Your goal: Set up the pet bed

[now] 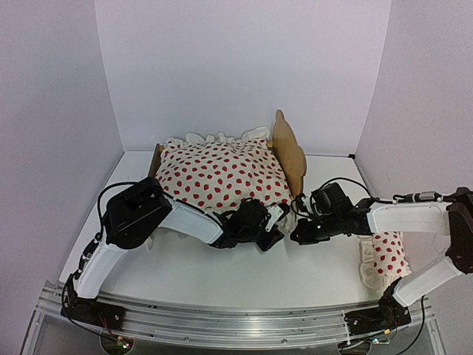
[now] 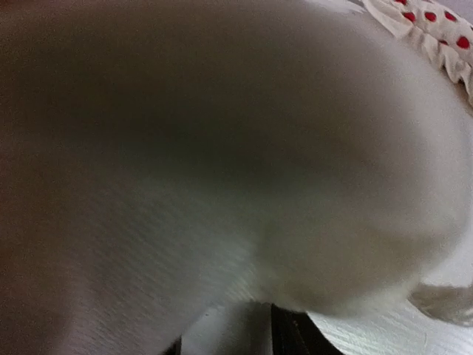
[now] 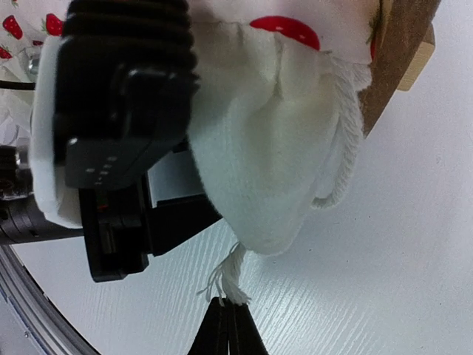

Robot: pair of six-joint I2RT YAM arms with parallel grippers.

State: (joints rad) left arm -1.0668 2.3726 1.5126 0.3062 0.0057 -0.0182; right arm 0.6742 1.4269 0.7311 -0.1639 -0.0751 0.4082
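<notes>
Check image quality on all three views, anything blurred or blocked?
Top external: sharp, evenly lit, only soft shadows; duvet dots crisp. Left wrist: nearly all out-of-focus white fabric against the lens, shaded dark at upper left; a red-dotted ruffle at top right reads. Right wrist: in focus, duvet weave and table grain clear, no glare.

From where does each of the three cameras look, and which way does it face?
Top external: above and behind the bases, looking down at the light plywood pet bed under the white red-dotted ruffled duvet; both arms, left hand and right hand, show.
Left wrist: close against blurred white cloth; own hand unclear.
Right wrist: low, facing the duvet's underside, shut right hand at its frayed corner; the left hand shows too.
Shared: red-dotted cloth shows in all three.
</notes>
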